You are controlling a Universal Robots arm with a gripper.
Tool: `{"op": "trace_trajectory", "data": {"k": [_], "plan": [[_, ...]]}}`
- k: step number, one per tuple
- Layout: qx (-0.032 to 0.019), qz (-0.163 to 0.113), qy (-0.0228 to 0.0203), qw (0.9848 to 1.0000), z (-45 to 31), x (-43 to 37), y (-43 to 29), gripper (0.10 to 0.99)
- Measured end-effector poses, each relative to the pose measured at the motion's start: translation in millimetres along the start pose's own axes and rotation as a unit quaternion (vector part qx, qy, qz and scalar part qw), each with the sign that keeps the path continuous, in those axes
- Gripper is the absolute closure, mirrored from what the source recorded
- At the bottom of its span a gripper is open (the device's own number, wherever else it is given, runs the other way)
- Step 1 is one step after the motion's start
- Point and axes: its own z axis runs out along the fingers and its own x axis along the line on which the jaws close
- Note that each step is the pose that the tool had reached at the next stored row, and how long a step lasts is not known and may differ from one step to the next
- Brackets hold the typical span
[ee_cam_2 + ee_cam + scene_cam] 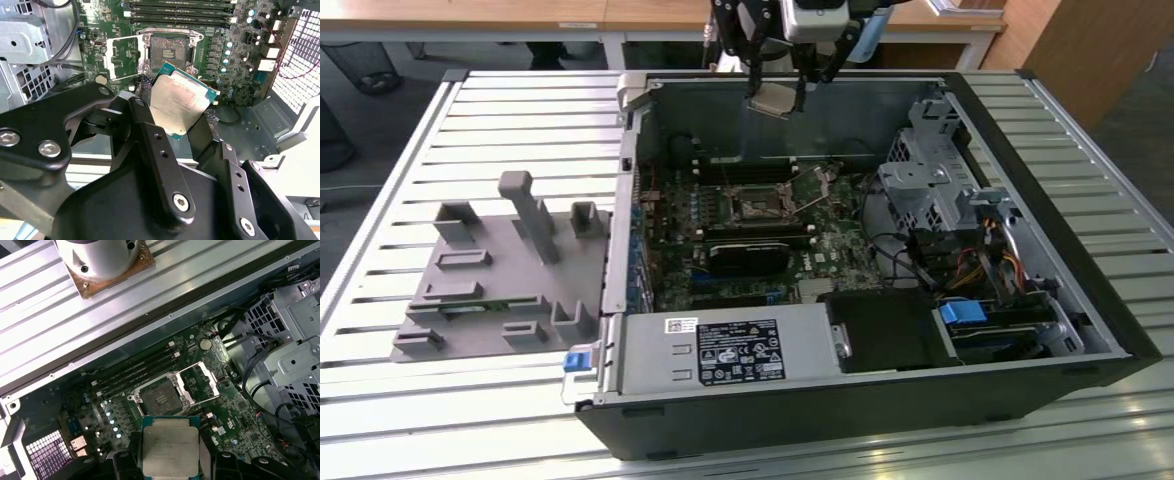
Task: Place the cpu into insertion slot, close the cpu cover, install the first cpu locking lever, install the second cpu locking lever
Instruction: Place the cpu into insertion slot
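Observation:
My gripper (781, 92) hangs above the far side of the open computer case, shut on the cpu (774, 100). In both wrist views the cpu (179, 102) (170, 447) is a silver-topped square chip with a green rim, clamped between the black fingers (150, 135) and tilted. It is held in the air, apart from the board. The insertion slot (758, 208) (167, 50) (160, 397) lies open on the green board below, its dark recess bare. The cpu cover (122, 57) (200, 382) is swung open and lies beside the slot.
Long black memory slots (180, 12) run beside the socket. A silver drive cage (934, 190) and cables fill the case at the exterior view's right. The power supply (720, 350) sits at the near side. A grey fixture (494, 270) stands on the slatted table (480, 110).

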Motion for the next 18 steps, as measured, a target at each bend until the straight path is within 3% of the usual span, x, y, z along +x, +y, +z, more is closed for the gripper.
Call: {"op": "trace_trajectory", "data": {"k": [18], "plan": [[-0.0005, 0.03, -0.0026, 0.9996, 0.3, 0.0, 0.1, 0.545]]}}
